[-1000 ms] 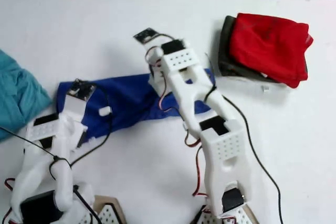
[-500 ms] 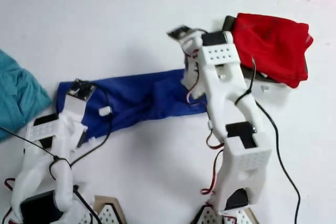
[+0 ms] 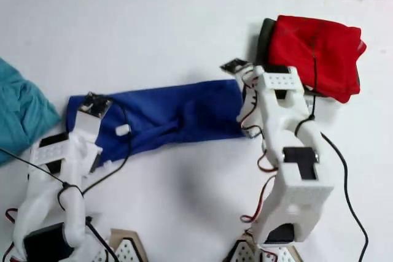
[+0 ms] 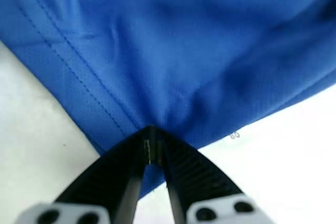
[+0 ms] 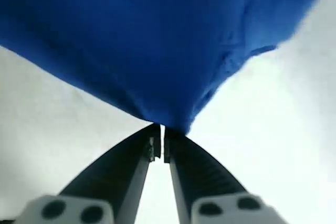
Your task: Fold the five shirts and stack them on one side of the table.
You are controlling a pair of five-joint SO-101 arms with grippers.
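1. The left gripper (image 4: 152,141) is closed almost fully. Its two dark jaws pinch the stitched edge of the blue shirt (image 4: 189,51) right at their tips. In the high view the left gripper (image 3: 92,110) stands over the left end of this shirt.
2. The blue shirt (image 3: 166,115) lies on the white table (image 3: 123,29) as a long band, stretched between the two arms and a little wrinkled in the middle.
3. The right gripper (image 5: 160,139) is also nearly shut, with only a thin slit between the jaws. It holds a bunched corner of the blue shirt (image 5: 131,40). From above, the right gripper (image 3: 247,110) is at the right end of the band, near the stack.
4. I judge the cloth to be light, soft and limp. It will sag and slide between the grips, so it is best held at hems or corners, with both ends held taut.
5. Counted from left to right there are four shirts. One teal shirt (image 3: 21,111) is crumpled at the table's left edge, and one blue shirt is in the middle. At the right, one dark shirt (image 3: 265,59) is folded, and one red shirt (image 3: 316,53) is folded on top of it.
6. There are two grippers, and both hold the same shirt.
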